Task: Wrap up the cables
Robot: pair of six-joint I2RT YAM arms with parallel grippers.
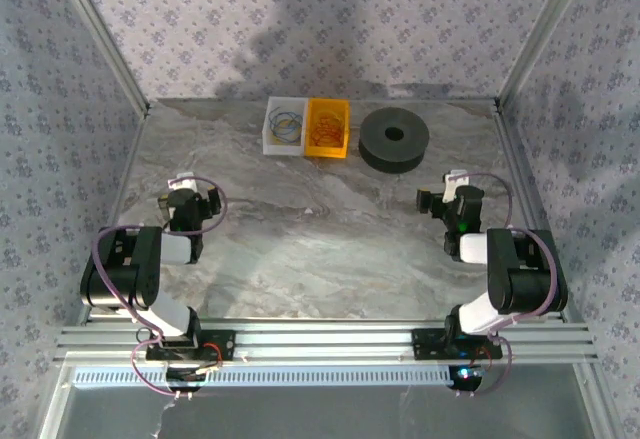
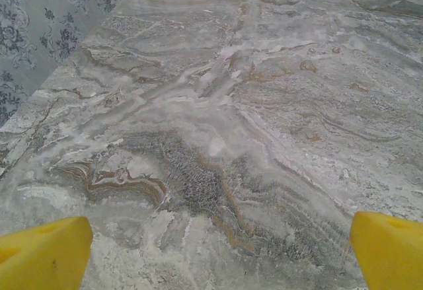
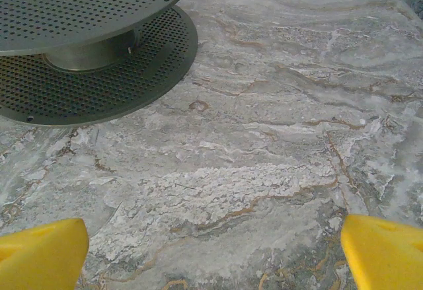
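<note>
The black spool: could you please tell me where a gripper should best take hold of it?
Probably by the upper flange rim, from the near side: the spool lies flat, and a gap around its narrow core lets one finger slip under.

The setting is a purpose-built robot test cell, of the kind found in a lab. A marble-patterned bench (image 1: 320, 249) is boxed in by floral wallpaper panels (image 1: 350, 19) on aluminium posts (image 1: 101, 29). A left arm (image 1: 130, 269) and a right arm (image 1: 515, 274) are bolted to an extruded aluminium rail (image 1: 330, 339) along the bench's near edge.
</note>
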